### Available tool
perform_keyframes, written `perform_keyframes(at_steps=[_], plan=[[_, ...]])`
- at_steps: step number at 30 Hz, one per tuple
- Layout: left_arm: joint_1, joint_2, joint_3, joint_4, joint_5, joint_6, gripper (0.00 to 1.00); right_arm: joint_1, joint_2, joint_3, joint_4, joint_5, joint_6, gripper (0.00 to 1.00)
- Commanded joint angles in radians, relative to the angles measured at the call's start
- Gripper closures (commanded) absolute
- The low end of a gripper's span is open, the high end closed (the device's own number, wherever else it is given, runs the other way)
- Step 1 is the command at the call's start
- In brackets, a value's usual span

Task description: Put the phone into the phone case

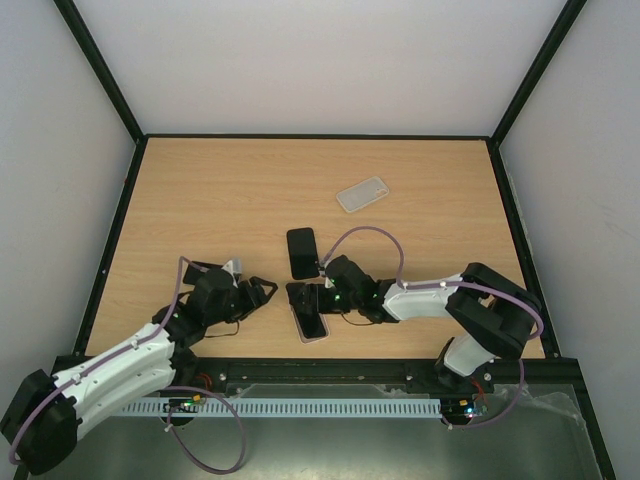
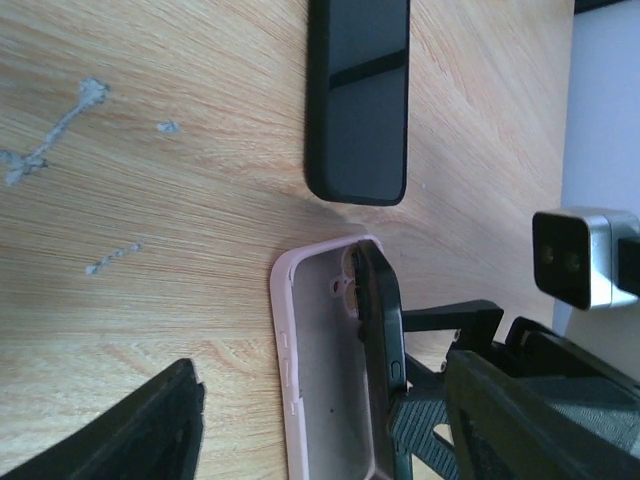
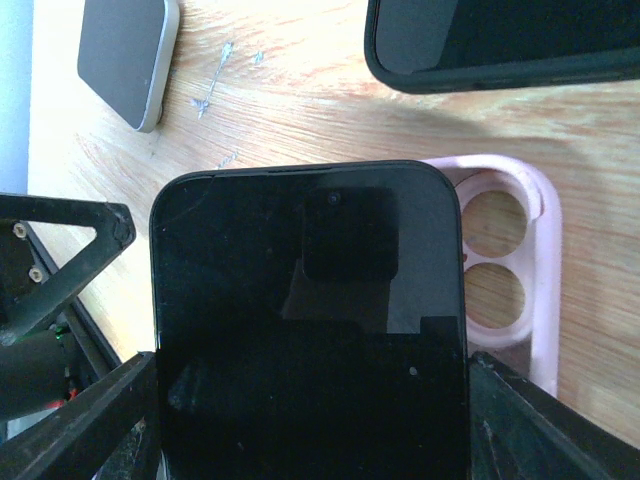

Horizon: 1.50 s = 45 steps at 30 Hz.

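Right gripper [image 1: 316, 297] clamps the black phone [image 3: 305, 330], tilted with one edge inside the pink phone case [image 2: 318, 410] at lower centre. Left gripper [image 1: 262, 292] gapes empty just left. Farther up lie a second phone [image 1: 302, 252] and a clear case [image 1: 362, 193].

Three phones, two cases, two arms, one counter [image 1: 200, 200].
Phones: a black phone [image 1: 302, 253] lying flat mid-counter, a second phone [image 3: 310, 330] tilted at the pink case [image 1: 314, 330], and a third by the left arm. Cases: that one and a clear case [image 1: 362, 194], just right of centre. Arms: left arm [image 1: 120, 365], right arm [image 1: 450, 295].
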State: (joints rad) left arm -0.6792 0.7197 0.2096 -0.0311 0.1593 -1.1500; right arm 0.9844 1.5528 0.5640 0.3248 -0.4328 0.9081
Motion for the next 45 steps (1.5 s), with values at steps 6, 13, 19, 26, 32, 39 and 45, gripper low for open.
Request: perform_keyframes(at_steps=[6,13,19,26,32,39,45], plan=[[0.004,0.107,-0.051,0.232,0.103,0.006,0.43,0.007,0.022,-0.009,0.024,0.097,-0.025,0.5],[0.004,0.239,-0.046,0.425,0.153,-0.019,0.47,0.008,0.003,-0.023,0.03,0.1,-0.027,0.5],[0.003,0.315,-0.026,0.463,0.147,-0.018,0.52,0.007,0.003,-0.027,0.043,0.094,-0.021,0.5],[0.003,0.397,-0.01,0.488,0.14,-0.019,0.62,0.007,-0.003,-0.035,0.054,0.088,-0.013,0.49],[-0.005,0.446,0.002,0.515,0.149,-0.023,0.67,0.008,-0.002,-0.039,0.062,0.075,-0.004,0.48],[-0.007,0.462,0.006,0.529,0.146,-0.029,0.91,0.009,-0.02,-0.045,0.058,0.081,0.007,0.45],[-0.01,0.486,0.005,0.531,0.152,-0.022,0.98,0.008,-0.024,-0.04,0.056,0.07,0.014,0.34]])
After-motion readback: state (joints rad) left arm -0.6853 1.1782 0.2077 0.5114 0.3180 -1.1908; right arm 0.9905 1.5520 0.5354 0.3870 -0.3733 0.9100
